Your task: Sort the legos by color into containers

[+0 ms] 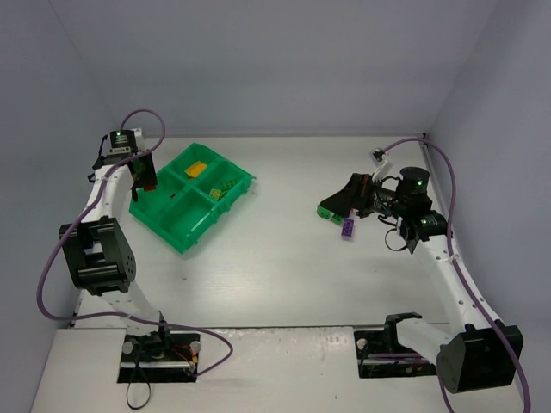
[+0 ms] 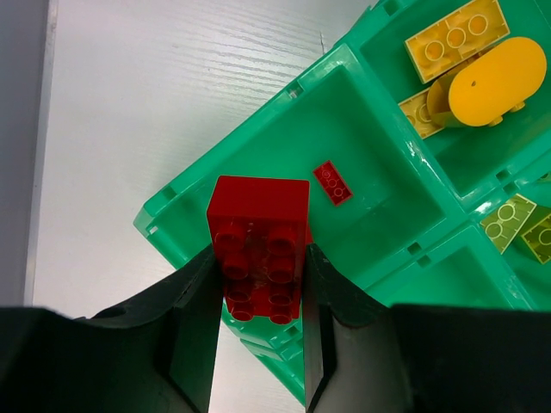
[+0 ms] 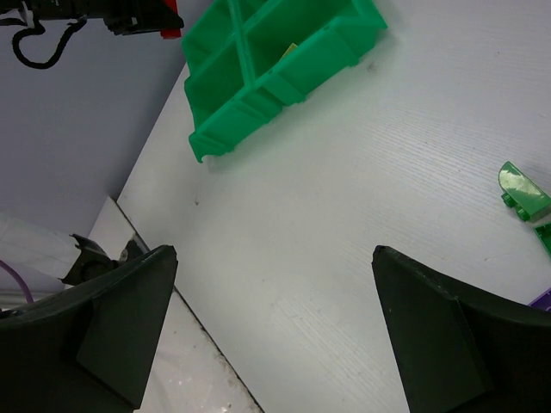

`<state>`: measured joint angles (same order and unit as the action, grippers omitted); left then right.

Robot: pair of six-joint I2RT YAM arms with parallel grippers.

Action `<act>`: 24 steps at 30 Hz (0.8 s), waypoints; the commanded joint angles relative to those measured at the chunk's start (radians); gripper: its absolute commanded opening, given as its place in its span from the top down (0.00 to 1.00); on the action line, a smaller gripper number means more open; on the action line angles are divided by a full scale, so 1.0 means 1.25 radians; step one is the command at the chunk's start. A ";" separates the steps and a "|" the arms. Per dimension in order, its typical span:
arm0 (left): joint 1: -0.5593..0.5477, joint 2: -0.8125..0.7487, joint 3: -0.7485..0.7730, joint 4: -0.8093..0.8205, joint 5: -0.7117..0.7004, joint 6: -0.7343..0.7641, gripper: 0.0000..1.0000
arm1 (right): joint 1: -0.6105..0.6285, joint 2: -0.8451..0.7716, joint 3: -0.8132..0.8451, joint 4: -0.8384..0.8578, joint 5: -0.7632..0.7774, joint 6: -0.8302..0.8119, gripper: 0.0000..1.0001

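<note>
Red brick [image 2: 258, 245] clamped in left jaws, long axis running along the fingers toward the green tray [image 2: 250, 133], hanging over the wall of a compartment holding one small red brick [image 2: 332, 182] lying diagonally, right jaws spread wide over worktop [image 3: 344, 172], green brick [image 3: 523, 189] near.

L pincer [image 1: 144, 178] holds red brick [image 1: 148, 185] over tray [image 1: 191, 235]; R pincer [image 1: 337, 205] by purple brick [image 1: 348, 227].

You'll find the tray [image 1: 168, 234] on the table [image 1: 275, 275] at far left; the left gripper [image 2: 258, 267] hangs over its left compartment [image 2: 379, 146], a brick [image 2: 258, 224] in its grip (a small brick [image 2: 332, 182] lies inside, below); loose bricks [image 1: 347, 227] lie well right, beside the right gripper [image 3: 271, 254].
</note>
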<state>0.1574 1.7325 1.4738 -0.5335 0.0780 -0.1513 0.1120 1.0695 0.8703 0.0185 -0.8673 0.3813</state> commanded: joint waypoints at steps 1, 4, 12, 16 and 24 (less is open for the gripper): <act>-0.004 -0.025 0.016 0.022 0.005 -0.003 0.90 | -0.001 -0.014 0.006 0.039 -0.002 -0.002 0.07; -0.006 -0.023 0.019 0.021 0.005 -0.003 0.89 | 0.000 -0.015 0.006 0.039 -0.001 -0.003 0.07; -0.013 -0.015 0.016 0.018 0.008 -0.005 0.86 | 0.000 -0.012 0.006 0.039 -0.001 -0.004 0.07; -0.018 -0.013 0.013 0.017 0.010 -0.008 0.85 | -0.001 -0.015 0.006 0.039 0.003 -0.004 0.07; -0.022 -0.016 -0.017 0.035 0.020 -0.025 0.77 | -0.001 -0.019 -0.003 0.038 0.007 -0.001 0.07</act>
<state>0.1383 1.7374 1.4441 -0.5240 0.0929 -0.1658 0.1120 1.0695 0.8623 0.0181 -0.8600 0.3813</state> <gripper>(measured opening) 0.297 0.934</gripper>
